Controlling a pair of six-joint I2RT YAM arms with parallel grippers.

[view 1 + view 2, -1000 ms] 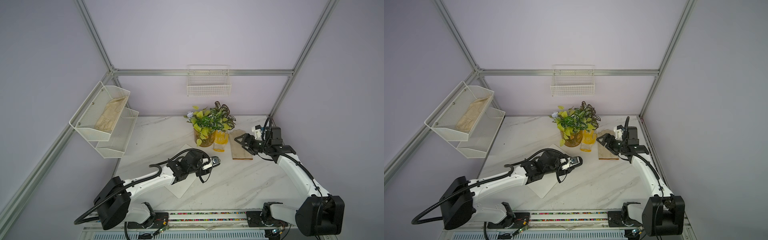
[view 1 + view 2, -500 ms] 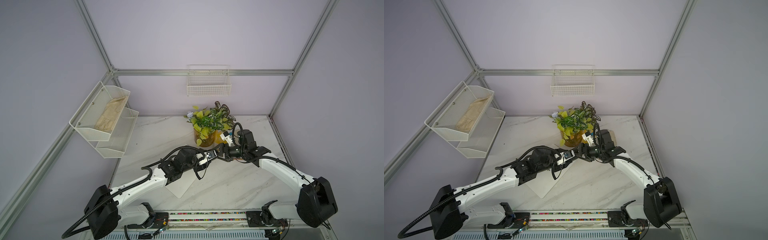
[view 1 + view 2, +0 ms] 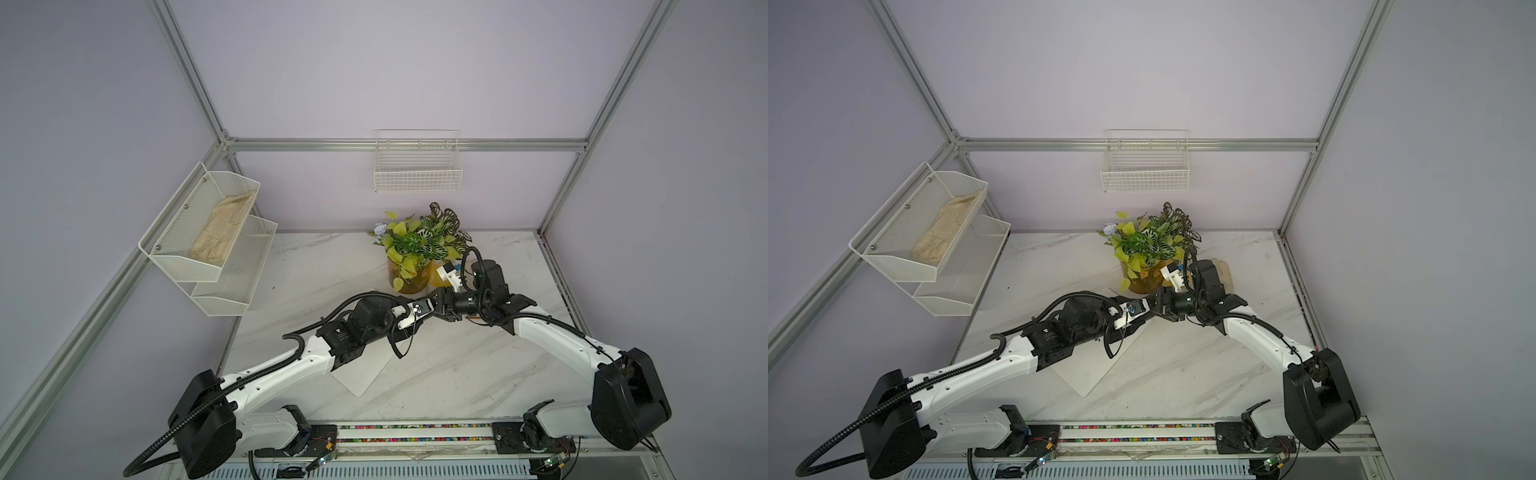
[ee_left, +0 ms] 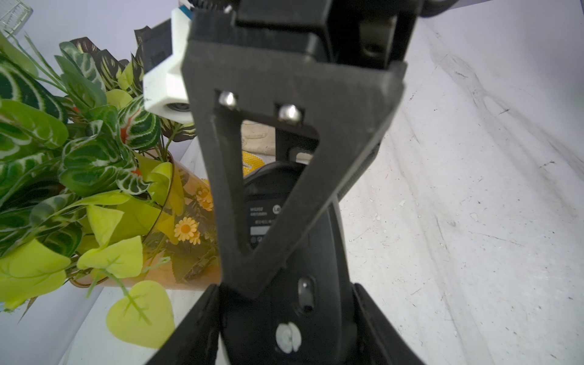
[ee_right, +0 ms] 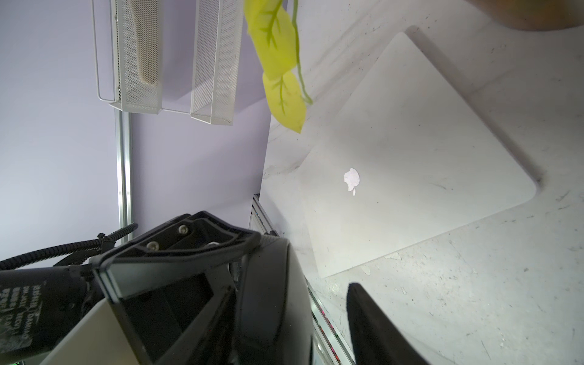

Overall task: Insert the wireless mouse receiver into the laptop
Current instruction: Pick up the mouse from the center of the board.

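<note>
The left claw [image 4: 286, 286] pinches a black mouse [image 4: 319, 252] held aloft, the right claw [image 3: 437, 306] straddles its far end, grip unclear, and the closed laptop [image 5: 410, 164] lies flat on the counter [image 3: 465, 374] beneath the left arm; the receiver cannot be made out.

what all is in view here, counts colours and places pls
laptop: 1, white, closed, flat on table under left arm
mouse: 1, black, in left pincer, underside showing
receiver: not made out in any view
plant: 1, green-yellow, amber pot, table's back
yellow glass: 1, beside pot
tan mat: 1, behind right arm
shelf: 1, white mesh, two tiers, side wall
cloth: 1, beige, upper tier
wire basket: 1, white, back wall
table: 1, white marble
left pincer: black, shut on mouse
right pincer: black, open, at the mouse
</note>
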